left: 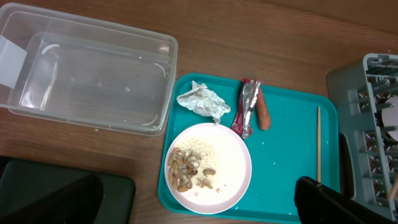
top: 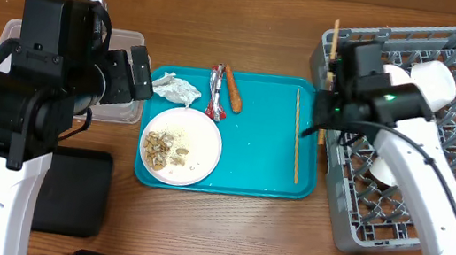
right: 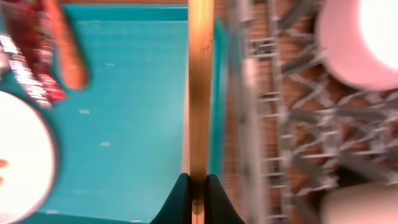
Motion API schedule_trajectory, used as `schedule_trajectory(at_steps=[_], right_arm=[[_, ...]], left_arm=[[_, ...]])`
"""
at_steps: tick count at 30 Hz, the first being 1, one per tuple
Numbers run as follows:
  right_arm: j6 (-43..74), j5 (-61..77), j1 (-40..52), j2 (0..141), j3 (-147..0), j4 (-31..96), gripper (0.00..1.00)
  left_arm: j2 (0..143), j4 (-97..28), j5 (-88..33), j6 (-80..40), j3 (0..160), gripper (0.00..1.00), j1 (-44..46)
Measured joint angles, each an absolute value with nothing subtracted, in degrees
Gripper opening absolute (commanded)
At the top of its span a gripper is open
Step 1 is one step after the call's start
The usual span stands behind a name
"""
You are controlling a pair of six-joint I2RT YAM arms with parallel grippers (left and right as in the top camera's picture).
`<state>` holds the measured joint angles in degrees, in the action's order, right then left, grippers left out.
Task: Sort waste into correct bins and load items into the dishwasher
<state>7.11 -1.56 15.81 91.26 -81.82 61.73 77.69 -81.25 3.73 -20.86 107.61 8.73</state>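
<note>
right gripper (right: 198,182) pinched tight on one wooden chopstick (right: 200,87), whose long axis runs straight ahead along the seam between teal tray (right: 137,93) and dish rack (right: 280,124). second chopstick (top: 297,137) lies roughly parallel on the tray, nearer this arm. left gripper (top: 141,75), well apart: jaws wide open, empty.

The overhead camera looks straight down from high up on the whole worktop (top: 222,234), taking in both my arms. My left wrist camera also faces down from well above, over the tub (left: 165,68), the tray (left: 286,155) and the left edge of the rack (left: 348,81). My right wrist camera is close and blurred, sighting along the chopstick (right: 200,93) pinched in my right tool (right: 199,190). All three views share the tray's right side.
</note>
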Motion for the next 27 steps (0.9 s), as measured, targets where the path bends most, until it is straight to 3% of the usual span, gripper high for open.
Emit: schedule_trajectory(at_steps=[8,10,15,19,22,27], right_arm=[[-5.7,-5.0,9.7,95.5,-81.7,61.5,0.04],[-6.7,-6.0,9.6,96.2,-81.6,61.5,0.16],[-8.8,-6.9,10.2,96.9,-81.6,63.0,0.21],[-8.4,-6.7,13.1,96.9,-81.8,64.9,0.46],[-7.5,-4.4,16.6,96.5,-82.6,64.7,0.39],[-3.2,0.4,23.0,95.8,-83.0,62.3,0.38]], left_arm=[[77.7,-81.3,3.7,-20.9,107.6,1.00,8.7],[77.7,-81.3,3.7,-20.9,107.6,1.00,8.7],[77.7,-81.3,3.7,-20.9,107.6,1.00,8.7],[77.7,-81.3,3.7,-20.9,107.6,1.00,8.7],[77.7,-81.3,3.7,-20.9,107.6,1.00,8.7],[77.7,-81.3,3.7,-20.9,107.6,1.00,8.7]])
